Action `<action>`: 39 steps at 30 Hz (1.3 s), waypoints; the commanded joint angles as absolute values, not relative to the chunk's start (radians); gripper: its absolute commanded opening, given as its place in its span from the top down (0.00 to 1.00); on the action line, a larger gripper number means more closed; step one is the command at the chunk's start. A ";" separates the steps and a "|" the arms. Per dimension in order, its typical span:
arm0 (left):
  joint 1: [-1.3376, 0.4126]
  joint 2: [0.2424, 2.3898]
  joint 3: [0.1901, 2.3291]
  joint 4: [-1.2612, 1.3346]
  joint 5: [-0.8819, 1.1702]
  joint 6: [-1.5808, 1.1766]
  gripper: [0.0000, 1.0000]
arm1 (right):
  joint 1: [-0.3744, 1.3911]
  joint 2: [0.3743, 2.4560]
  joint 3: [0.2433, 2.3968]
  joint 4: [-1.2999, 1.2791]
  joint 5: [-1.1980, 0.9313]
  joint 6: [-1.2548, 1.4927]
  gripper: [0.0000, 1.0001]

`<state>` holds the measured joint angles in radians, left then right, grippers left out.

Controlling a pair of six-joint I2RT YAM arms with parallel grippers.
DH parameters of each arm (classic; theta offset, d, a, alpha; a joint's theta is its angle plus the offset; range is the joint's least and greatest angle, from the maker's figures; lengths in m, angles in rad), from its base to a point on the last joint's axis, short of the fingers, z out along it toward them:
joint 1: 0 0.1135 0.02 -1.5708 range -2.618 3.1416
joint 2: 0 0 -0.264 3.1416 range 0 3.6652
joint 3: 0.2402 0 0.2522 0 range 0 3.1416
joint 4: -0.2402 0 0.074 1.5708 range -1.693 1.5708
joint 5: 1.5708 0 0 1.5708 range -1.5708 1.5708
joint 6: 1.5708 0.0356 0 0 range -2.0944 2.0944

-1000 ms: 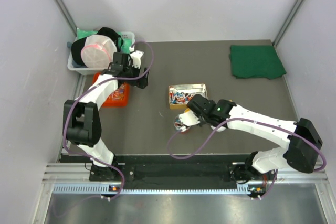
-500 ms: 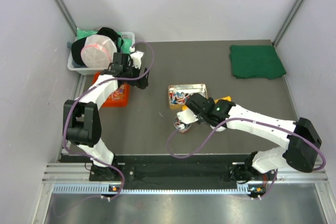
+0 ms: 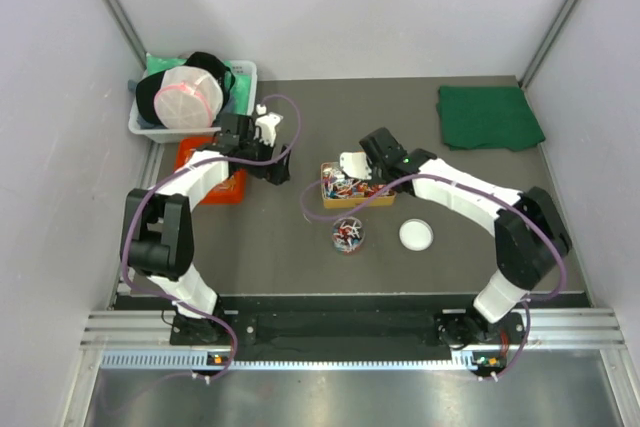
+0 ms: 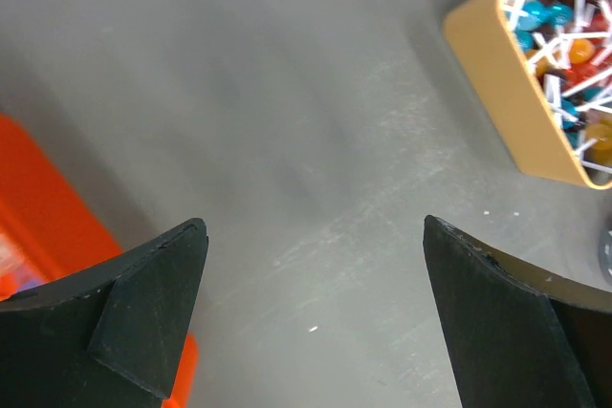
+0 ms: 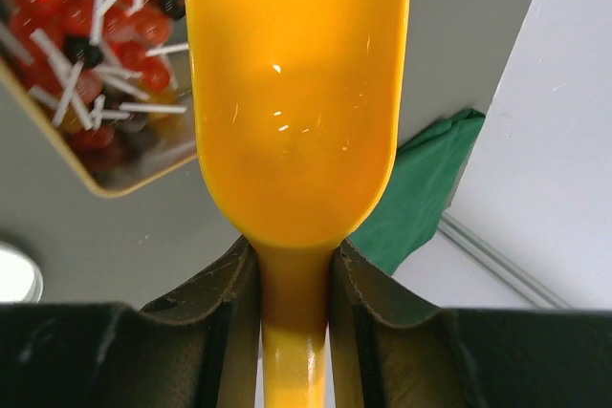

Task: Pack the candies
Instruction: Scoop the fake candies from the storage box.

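Observation:
The candies [image 3: 350,187] fill a gold rectangular tin [image 3: 385,164] at mid-table; in the right wrist view they show as red, dark and white candies [image 5: 91,54]. More candies lie in a small round container [image 3: 348,235] in front of the tin. My right gripper [image 3: 356,165] hovers over the tin's right part and, seen as the right gripper [image 5: 296,257], is shut on the handle of an orange scoop [image 5: 296,93], whose bowl looks empty. My left gripper [image 4: 316,317] is open above bare table left of the tin [image 4: 507,93], holding nothing.
A white round lid [image 3: 417,235] lies right of the round container. An orange tray [image 3: 205,187] and a clear bin [image 3: 240,72] of clutter sit at the back left. A folded green cloth [image 3: 490,117] lies at the back right.
My right arm swung the scoop from the round container back over the tin, uncovering the container and the lid. My left gripper shifted slightly right, staying open.

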<state>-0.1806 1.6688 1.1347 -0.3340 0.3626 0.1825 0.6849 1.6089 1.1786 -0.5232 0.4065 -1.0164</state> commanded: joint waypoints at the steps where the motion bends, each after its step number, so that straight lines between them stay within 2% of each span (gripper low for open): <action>1: -0.224 1.644 1.111 -0.255 0.410 0.198 0.01 | 0.657 1.663 1.302 -0.448 0.376 -0.901 1.00; 10: -0.311 1.588 1.058 -0.204 0.400 0.218 0.01 | 0.503 1.701 1.359 -0.466 0.414 -0.669 1.00; 16: -0.345 1.562 1.043 -0.184 0.413 0.222 0.01 | 0.374 1.717 1.330 -0.489 0.315 -0.502 1.00; 32: -0.414 1.580 1.019 -0.170 0.382 0.232 0.01 | 0.292 1.844 1.238 -0.430 0.249 -0.400 1.00; 37: -0.425 1.598 1.025 -0.170 0.351 0.226 0.01 | 0.279 1.858 1.238 -0.434 0.232 -0.394 0.80; 39: -0.429 1.601 1.026 -0.170 0.344 0.227 0.01 | 0.279 1.858 1.239 -0.436 0.230 -0.393 0.78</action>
